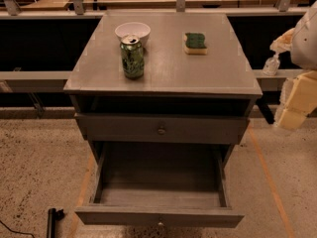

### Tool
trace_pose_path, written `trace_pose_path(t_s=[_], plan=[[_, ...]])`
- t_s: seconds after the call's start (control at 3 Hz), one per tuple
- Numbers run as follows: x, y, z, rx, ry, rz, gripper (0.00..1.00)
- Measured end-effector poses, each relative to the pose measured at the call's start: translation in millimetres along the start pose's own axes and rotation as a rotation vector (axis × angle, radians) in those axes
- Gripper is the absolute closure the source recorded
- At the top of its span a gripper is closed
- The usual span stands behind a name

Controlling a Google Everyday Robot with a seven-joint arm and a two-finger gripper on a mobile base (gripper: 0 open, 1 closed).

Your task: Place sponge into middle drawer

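Camera view looks down on a grey wooden table whose top carries three things. The sponge lies flat toward the back right, dark green face up on its pale yellow body, well apart from the rest. A green can stands upright at the left, with a white bowl just behind it. Below the top, a closed drawer front with a round knob sits above the middle drawer, which is pulled out toward the camera, its shallow tray bare. The claw hangs at the right edge beyond the table's corner, away from the sponge and holding nothing visible; whether it is open or closed cannot be told.
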State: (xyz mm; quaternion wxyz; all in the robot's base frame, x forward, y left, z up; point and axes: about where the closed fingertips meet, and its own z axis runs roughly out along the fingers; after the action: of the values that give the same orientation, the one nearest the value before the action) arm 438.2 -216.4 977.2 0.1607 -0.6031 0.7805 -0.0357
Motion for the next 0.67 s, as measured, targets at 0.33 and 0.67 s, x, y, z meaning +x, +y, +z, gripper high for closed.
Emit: trace_pose_path(t_s=[0.33,0.67], plan=[[0,0,0,0.0,0.0,0.0,0.0],[0,-23,7,0.041,0.004,-0.082,0.0]])
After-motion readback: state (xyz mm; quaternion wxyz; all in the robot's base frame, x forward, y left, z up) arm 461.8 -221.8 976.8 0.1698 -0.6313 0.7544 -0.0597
